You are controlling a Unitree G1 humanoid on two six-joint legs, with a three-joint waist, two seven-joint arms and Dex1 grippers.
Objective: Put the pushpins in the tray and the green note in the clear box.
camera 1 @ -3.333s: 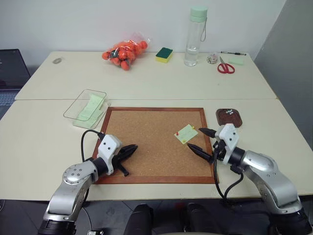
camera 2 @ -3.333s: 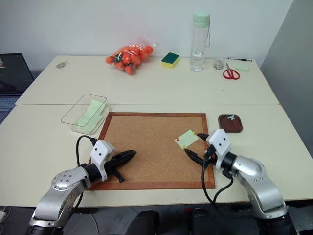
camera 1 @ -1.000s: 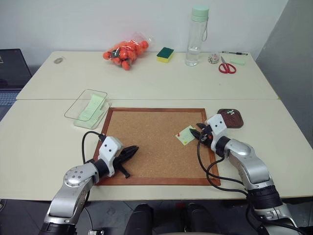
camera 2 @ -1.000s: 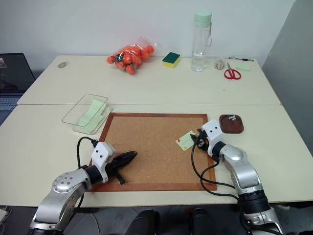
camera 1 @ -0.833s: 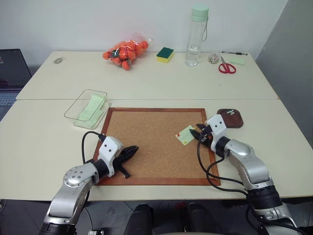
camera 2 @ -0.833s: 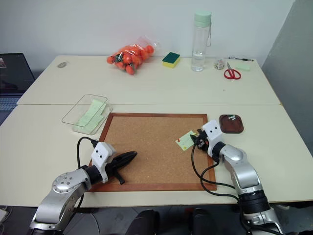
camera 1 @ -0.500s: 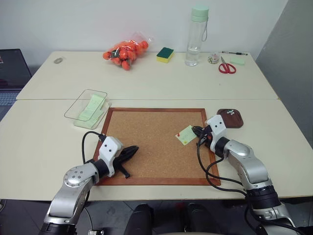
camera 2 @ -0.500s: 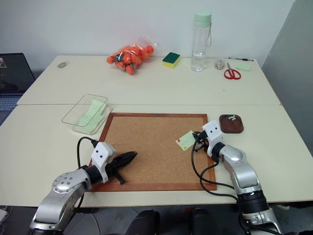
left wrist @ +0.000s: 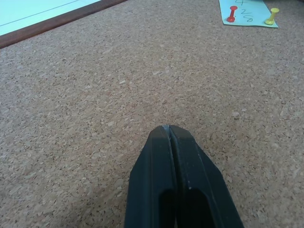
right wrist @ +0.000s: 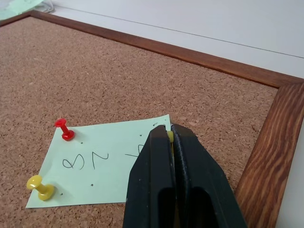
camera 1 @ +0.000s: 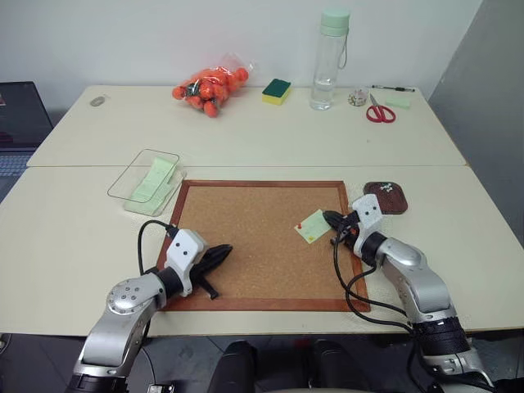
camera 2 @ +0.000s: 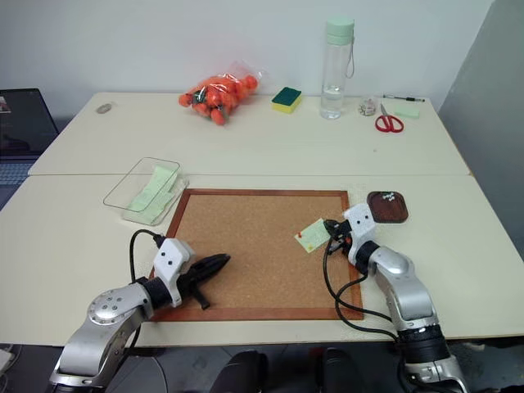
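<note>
Right hand (right wrist: 172,137) clenched, seemingly pinching a yellow pushpin (right wrist: 169,136) at green note (right wrist: 95,171), left hand (left wrist: 169,129) clenched, empty

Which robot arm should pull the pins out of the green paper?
Right. The right gripper is shut at the note's corner, and the tray lies beside that arm. The left gripper rests across the corkboard.

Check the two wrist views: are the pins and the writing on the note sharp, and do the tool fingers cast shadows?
Right wrist view: red pushpin, yellow pushpin and the green note scribble are crisp, with a soft shadow beside the right tool. Left wrist view: the cork board grain is sharp, lighting even.
</note>
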